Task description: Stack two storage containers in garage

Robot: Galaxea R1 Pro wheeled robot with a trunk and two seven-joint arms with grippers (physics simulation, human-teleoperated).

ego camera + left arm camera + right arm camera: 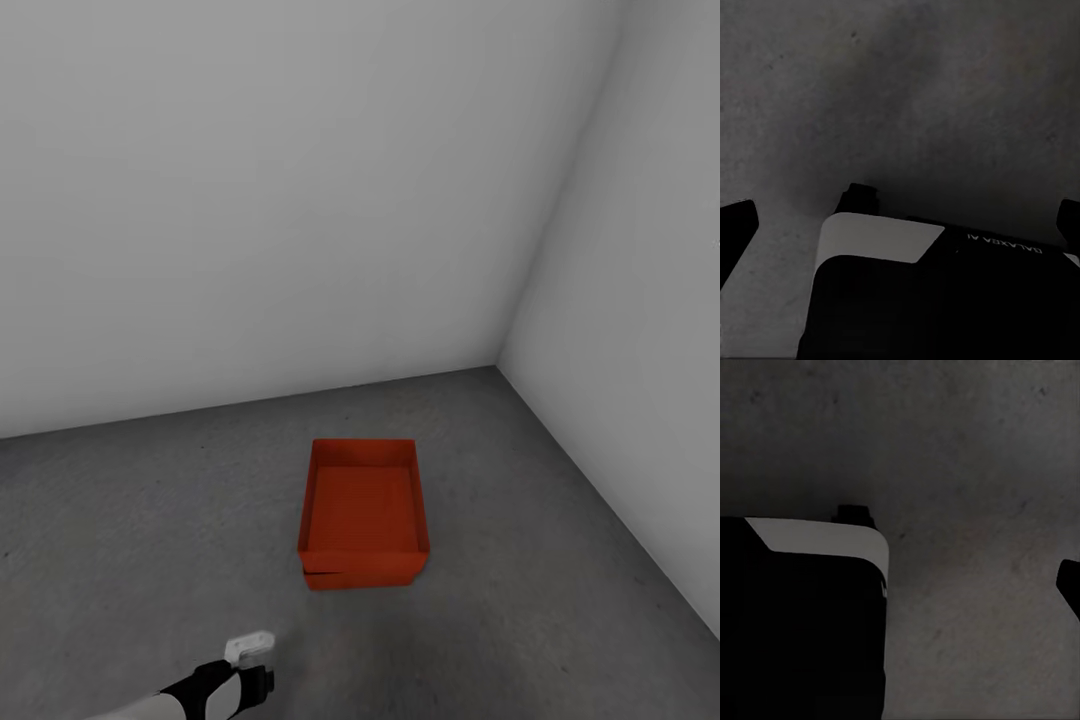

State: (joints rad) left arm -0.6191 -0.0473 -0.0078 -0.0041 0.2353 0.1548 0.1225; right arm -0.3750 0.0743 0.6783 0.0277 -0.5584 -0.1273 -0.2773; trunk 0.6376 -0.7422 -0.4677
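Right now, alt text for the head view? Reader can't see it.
Two orange-red storage containers sit stacked, one nested on the other, on the dark grey floor near a corner of plain white-grey walls. The left arm, black and white, pokes in at the lower edge, well short of the stack.

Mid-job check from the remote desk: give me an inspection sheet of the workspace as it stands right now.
Surface: dark grey speckled floor.
Job's things: upper storage container sits stacked on the lower storage container, slightly askew, near the room's corner; upper one holds nothing.
Clutter: nothing seen.
Grippers: left arm low by the head view's bottom edge, away from the stack. In both wrist views, dark fingertips at the edges look spread, nothing between them.
Cables: nothing seen.
Surroundings: plain white-grey walls meeting in a corner.
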